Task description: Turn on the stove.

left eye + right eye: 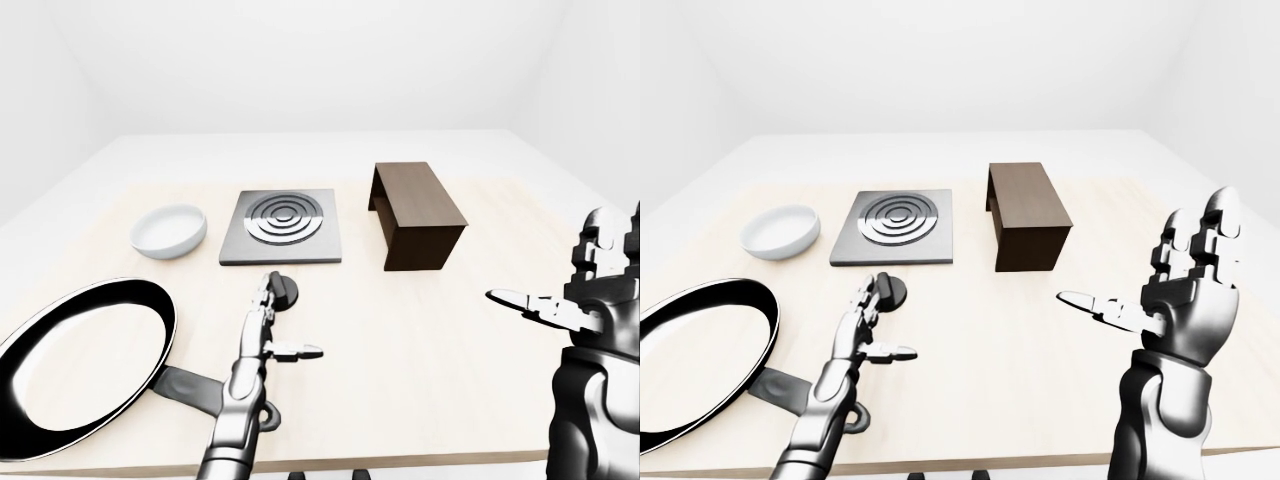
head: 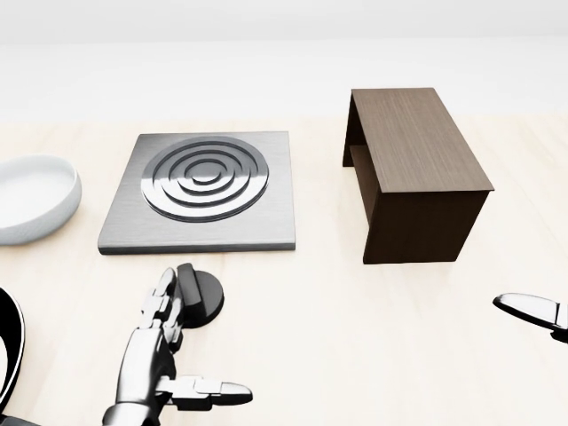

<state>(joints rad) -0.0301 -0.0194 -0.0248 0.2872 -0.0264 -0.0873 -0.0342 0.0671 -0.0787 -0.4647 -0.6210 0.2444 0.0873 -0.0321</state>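
The stove is a flat silver plate with dark concentric rings, lying on the light wooden table in the upper left of the head view. Its round black knob sits on the table just below the plate. My left hand is open, its fingertips right beside the knob's left edge, with the thumb spread out to the right. I cannot tell whether they touch. My right hand is open and empty, raised above the table at the right, palm turned left.
A dark brown wooden box stands right of the stove. A white bowl lies left of it. A large black frying pan lies at the lower left, its handle beside my left forearm. The table's near edge runs along the bottom.
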